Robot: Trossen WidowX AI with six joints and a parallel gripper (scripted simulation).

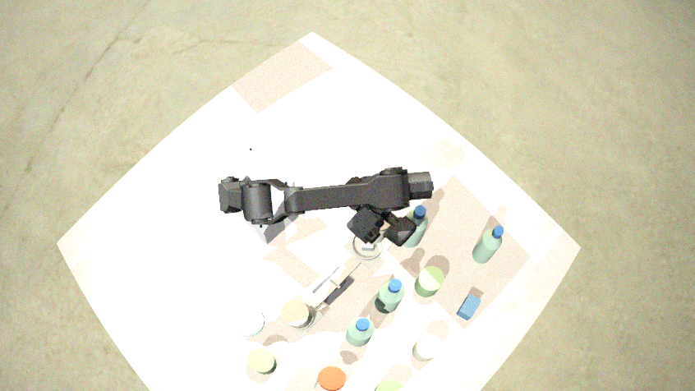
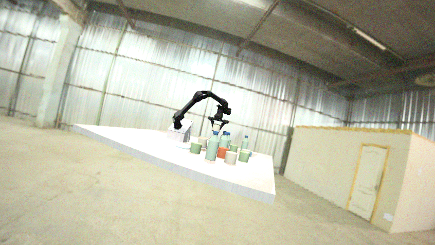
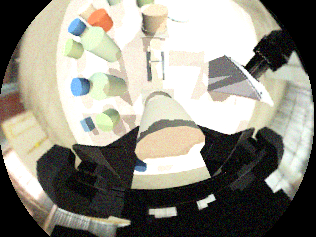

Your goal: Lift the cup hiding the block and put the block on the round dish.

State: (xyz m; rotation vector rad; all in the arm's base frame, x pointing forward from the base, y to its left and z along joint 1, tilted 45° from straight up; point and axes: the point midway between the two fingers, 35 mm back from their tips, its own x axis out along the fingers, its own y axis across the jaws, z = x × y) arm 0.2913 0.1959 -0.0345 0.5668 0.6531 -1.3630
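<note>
From the top, the gripper (image 1: 382,229) (image 2: 217,124) (image 3: 165,126) partly covered the cup it held, but a small grey block (image 1: 367,247) showed on the near end of the balance (image 1: 336,282) (image 3: 157,65) — the other cup (image 1: 295,312) (image 2: 202,141) (image 3: 155,20) stood on its far end. The round dish (image 1: 251,323) (image 2: 183,146) was pale, its outline washed out.

The exterior view showed the fingers closed around the pale held cup (image 2: 216,126) (image 3: 170,131), raised behind a bottle (image 2: 212,147); the balance was hard to make out.

In the wrist view, that cup hid the block.
</note>
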